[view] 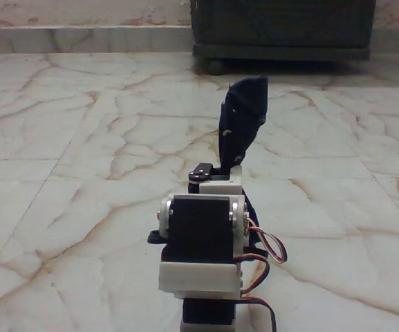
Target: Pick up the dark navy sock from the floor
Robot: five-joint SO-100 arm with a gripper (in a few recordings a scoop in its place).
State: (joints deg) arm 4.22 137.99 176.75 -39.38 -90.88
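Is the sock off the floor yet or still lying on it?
Off the floor. The dark navy sock stands up above the arm, at the gripper, with the floor behind it. The fingers' grip is hidden.

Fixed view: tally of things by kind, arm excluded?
Dark navy sock: 1, held up off the floor at the end effector
Dark cabinet: 1, at the back wall
Total: 2
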